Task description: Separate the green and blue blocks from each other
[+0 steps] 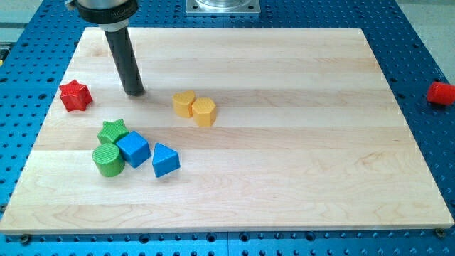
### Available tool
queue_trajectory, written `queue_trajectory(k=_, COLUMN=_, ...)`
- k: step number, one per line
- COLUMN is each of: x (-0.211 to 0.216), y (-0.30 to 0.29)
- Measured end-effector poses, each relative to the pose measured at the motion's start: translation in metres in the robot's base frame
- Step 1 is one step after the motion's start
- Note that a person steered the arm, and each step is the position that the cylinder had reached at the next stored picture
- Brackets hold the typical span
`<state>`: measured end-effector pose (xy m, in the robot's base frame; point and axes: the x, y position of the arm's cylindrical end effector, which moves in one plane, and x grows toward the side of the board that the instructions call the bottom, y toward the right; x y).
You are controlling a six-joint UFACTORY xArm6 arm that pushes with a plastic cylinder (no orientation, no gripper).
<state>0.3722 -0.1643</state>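
A green star block (113, 131) and a green cylinder (108, 159) sit at the view's lower left, touching a blue cube (134, 148). A blue triangular block (165, 159) lies just right of the cube. My tip (134, 92) rests on the board above this cluster, apart from it, to the right of a red star block (75, 95).
Two yellow blocks (194, 107) touch each other right of my tip. A red block (441, 93) lies off the wooden board (284, 142) at the view's right, on the blue perforated table. A metal mount (222, 6) sits at the view's top.
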Motion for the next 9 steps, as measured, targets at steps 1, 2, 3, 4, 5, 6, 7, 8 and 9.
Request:
queue_trajectory(k=1, x=0.045, y=0.021)
queue_trajectory(k=2, x=0.06, y=0.009)
queue_trajectory(k=3, x=0.07, y=-0.001)
queue_trajectory(k=4, x=0.091, y=-0.024)
queue_trajectory(k=5, x=0.092, y=-0.022)
queue_trajectory(k=6, x=0.116, y=-0.023)
queue_trajectory(k=7, x=0.166, y=-0.02)
queue_trajectory(k=8, x=0.166, y=0.026)
queue_trajectory(k=9, x=0.166, y=0.119)
